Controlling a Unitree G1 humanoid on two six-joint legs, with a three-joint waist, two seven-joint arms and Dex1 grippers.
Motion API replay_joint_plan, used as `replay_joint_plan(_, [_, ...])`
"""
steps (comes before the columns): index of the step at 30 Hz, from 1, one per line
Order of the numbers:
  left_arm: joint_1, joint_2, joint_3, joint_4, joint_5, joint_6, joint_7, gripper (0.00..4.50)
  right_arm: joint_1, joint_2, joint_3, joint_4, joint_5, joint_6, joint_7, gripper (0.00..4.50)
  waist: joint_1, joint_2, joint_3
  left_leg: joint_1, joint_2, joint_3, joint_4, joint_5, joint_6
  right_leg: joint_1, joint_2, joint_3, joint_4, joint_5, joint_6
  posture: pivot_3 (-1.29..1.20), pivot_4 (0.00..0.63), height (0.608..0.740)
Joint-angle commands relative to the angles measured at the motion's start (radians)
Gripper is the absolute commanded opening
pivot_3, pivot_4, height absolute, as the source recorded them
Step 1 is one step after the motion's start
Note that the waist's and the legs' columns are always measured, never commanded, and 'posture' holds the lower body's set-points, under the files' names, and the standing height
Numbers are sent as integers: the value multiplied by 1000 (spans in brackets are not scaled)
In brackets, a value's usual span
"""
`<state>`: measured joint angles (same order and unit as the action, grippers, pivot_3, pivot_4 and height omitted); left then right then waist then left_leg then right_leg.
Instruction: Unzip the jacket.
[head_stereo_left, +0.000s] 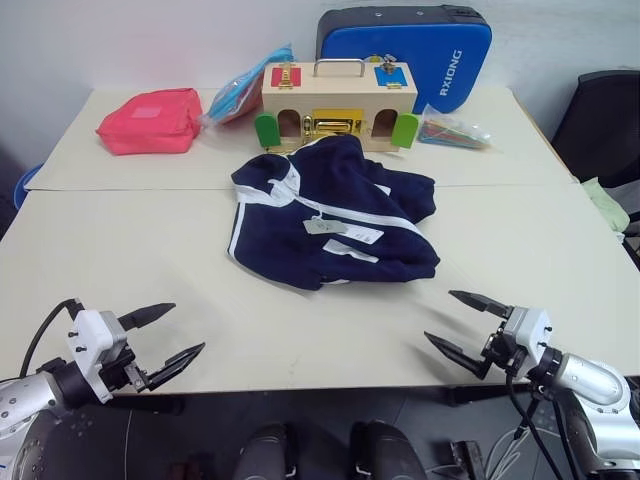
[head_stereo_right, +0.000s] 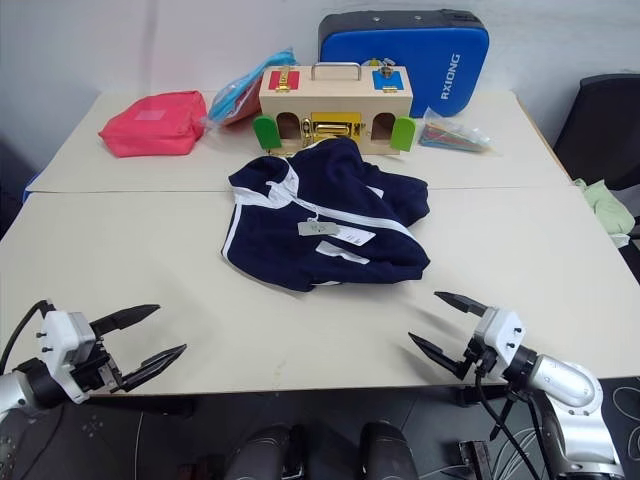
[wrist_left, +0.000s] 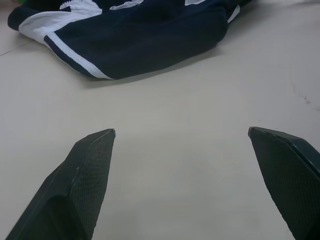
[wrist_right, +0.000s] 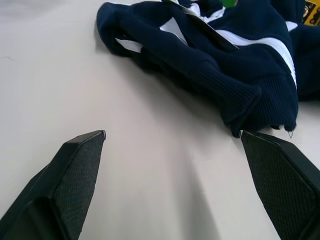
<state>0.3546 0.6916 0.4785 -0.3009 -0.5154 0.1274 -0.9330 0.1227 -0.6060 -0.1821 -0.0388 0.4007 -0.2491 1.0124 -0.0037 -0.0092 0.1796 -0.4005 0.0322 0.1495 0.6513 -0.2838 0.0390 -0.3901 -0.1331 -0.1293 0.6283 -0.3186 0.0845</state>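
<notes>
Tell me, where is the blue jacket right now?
The jacket lies crumpled in the middle of the table, just in front of the wooden box, with the pink pouch off to its left.

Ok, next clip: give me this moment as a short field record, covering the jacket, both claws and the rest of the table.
jacket: navy jacket, crumpled mid-table, white zipper line closed, hang tags on top
left claw: left claw open, over the table's near edge, apart from the jacket
right claw: right claw open, also short of the jacket
behind jacket: wooden latch box, pink pouch, blue case
task state: unzipping not yet begun
</notes>
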Motion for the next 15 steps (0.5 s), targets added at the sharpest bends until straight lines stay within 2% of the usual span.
replay_joint_plan(1, [-23, 21, 22, -8, -18, 1, -10, 4450, 7, -16, -22, -51, 23, -4, 10, 4500, 0, 0, 0, 0, 0, 0, 0, 0, 0, 0, 0, 0, 0, 0, 0, 0, 150, 740])
replay_joint_plan(3, [-63, 31, 10, 16, 5, -7, -4, 4450, -2, -14, -6, -90, 25, 12, 4, 4500, 1, 0, 0, 0, 0, 0, 0, 0, 0, 0, 0, 0, 0, 0, 0, 0, 150, 740])
replay_joint_plan(5, [-129, 60, -21, 85, 94, -79, -1, 4450, -52, -14, 45, -166, 12, 52, -6, 4500, 1, 0, 0, 0, 0, 0, 0, 0, 0, 0, 0, 0, 1, 0, 0, 0, 150, 740])
replay_joint_plan(8, [-283, 112, -95, 245, 226, -188, 15, 4450, -169, -25, 150, -215, -112, 110, -38, 4500, -3, 1, 0, 0, 0, 0, 0, 1, -1, -1, 0, 0, 2, 0, 0, 0, 150, 740])
replay_joint_plan(11, [-466, 150, -189, 424, 346, -300, 32, 4450, -281, -7, 223, -169, -233, 154, -99, 4500, 0, 1, 0, -1, 0, 0, 0, 1, -2, -2, 1, -1, 2, 0, 0, 0, 150, 740])
replay_joint_plan(15, [-750, 145, -358, 732, 491, -448, 11, 4450, -432, 53, 348, -54, -389, 159, -164, 4500, 4, 0, -1, -4, -2, 1, 2, 2, -1, -4, 2, -4, 3, 0, 0, 0, 150, 740])
